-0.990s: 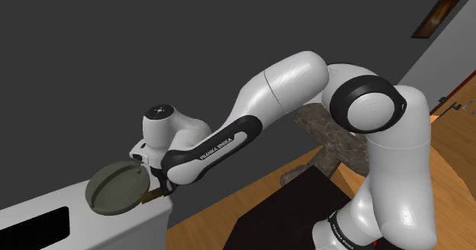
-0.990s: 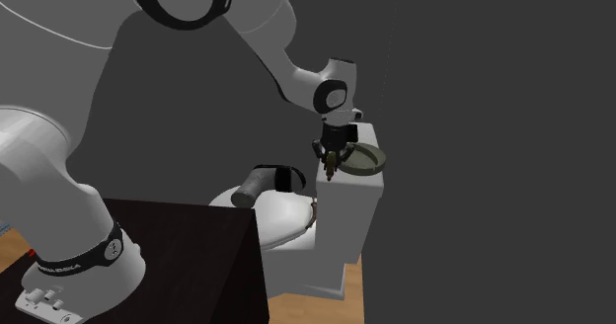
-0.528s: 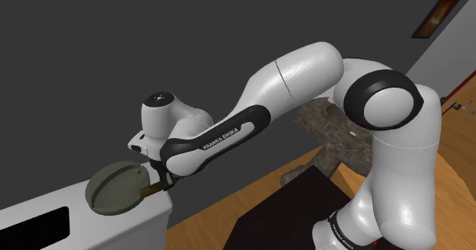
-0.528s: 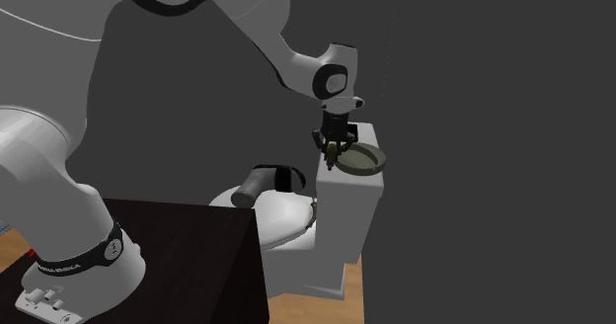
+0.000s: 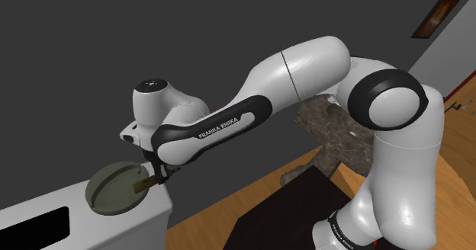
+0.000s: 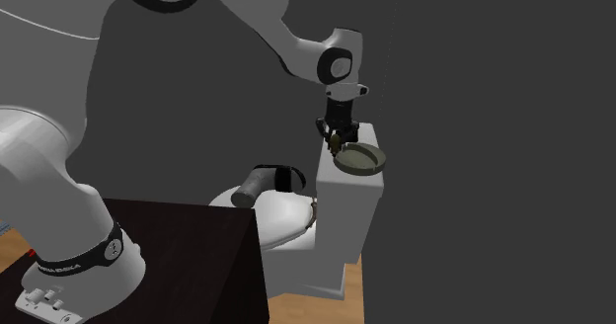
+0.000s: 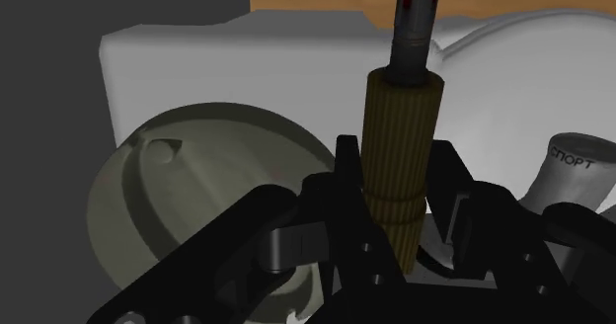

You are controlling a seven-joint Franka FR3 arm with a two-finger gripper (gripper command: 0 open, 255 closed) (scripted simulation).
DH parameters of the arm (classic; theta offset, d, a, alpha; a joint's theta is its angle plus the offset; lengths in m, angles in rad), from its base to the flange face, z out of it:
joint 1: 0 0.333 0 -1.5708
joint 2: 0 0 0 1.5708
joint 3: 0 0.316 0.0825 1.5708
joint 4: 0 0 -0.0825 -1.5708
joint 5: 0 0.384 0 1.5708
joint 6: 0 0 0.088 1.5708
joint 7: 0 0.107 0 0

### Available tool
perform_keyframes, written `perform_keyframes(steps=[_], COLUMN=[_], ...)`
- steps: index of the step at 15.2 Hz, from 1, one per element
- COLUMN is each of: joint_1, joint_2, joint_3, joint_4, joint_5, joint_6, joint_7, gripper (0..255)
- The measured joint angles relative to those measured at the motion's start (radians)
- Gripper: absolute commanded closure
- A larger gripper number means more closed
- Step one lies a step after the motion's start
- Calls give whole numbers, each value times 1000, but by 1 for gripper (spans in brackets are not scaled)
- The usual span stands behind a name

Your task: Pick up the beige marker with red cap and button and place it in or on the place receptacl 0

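One marker (image 7: pixel 401 144), one round olive dish (image 5: pixel 114 187), one white toilet (image 6: pixel 346 205), one grey cylinder (image 7: pixel 569 179), one arm (image 5: pixel 305 65).

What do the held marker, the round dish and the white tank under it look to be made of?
The marker: a matte olive-tan barrel with fine lengthwise ribs, smooth grey neck, dark red tip; probably plastic. The dish: dull grey-green, smooth; ceramic or plastic, cannot tell. The tank: plain white, no material evident.
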Motion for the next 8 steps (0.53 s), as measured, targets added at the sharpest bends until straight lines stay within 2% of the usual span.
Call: perform_keyframes(steps=[6,8], joint_1=[81,122], joint_2=[229,343], joint_3=[-24,-36], joint_4=[407,612], joint_5=[-32,-42], joint_6=[-179,-267], joint_7=[8,4], gripper=[255,255])
